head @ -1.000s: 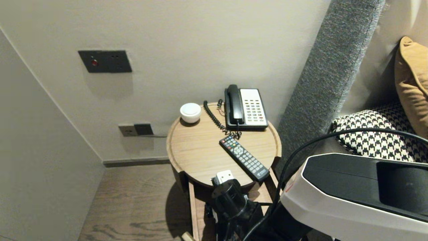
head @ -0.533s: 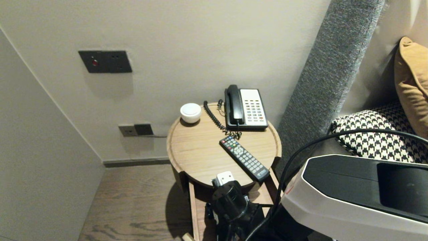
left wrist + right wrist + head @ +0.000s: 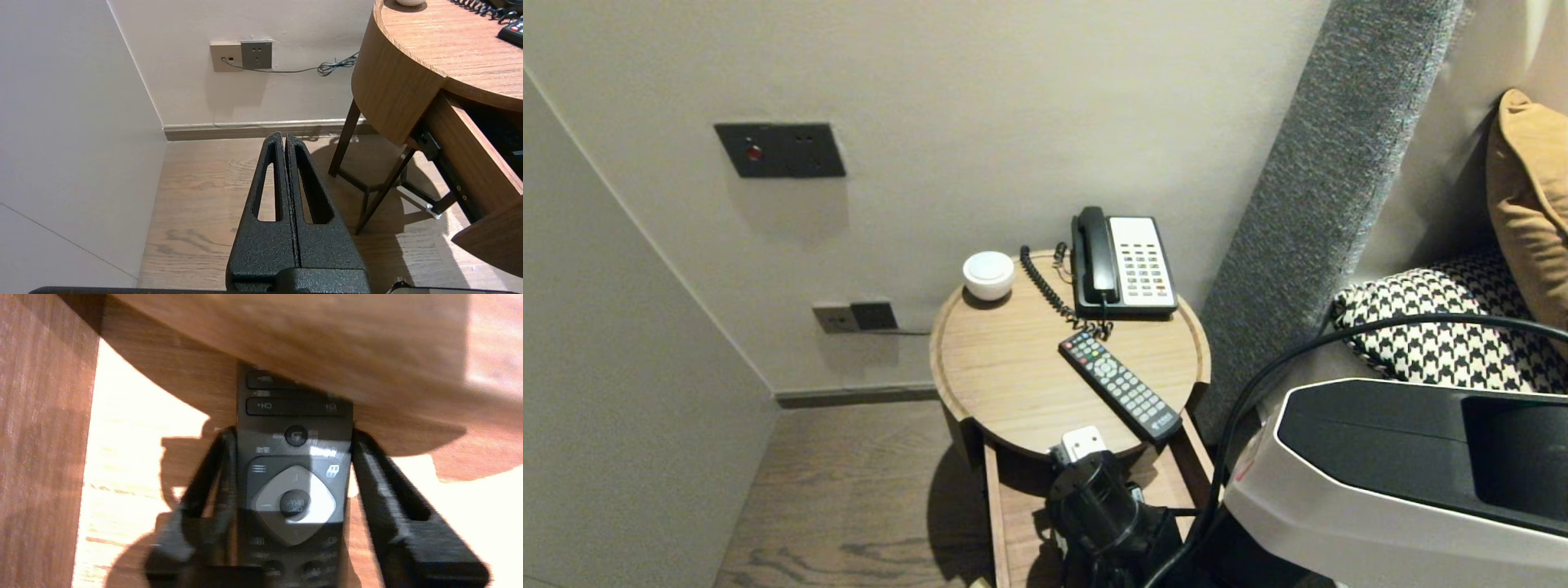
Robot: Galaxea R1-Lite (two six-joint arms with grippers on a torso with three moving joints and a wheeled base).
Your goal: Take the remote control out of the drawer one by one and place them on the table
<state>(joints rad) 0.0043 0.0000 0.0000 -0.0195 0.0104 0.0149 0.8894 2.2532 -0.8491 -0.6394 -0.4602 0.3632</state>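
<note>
Glossy black plastic remote [image 3: 294,457] in a grained wooden drawer [image 3: 41,457] — left gripper [image 3: 284,136] grainy matt black.

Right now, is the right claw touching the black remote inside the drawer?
Touching. In the right wrist view the fingers of the right claw sit flush against both long edges of the black remote, with no gap at either tip.

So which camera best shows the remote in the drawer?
Right wrist view: the drawer remote fills it, gripped by the right gripper. Head view: tabletop and right arm hide it. Left wrist view: only the drawer from outside.
</note>
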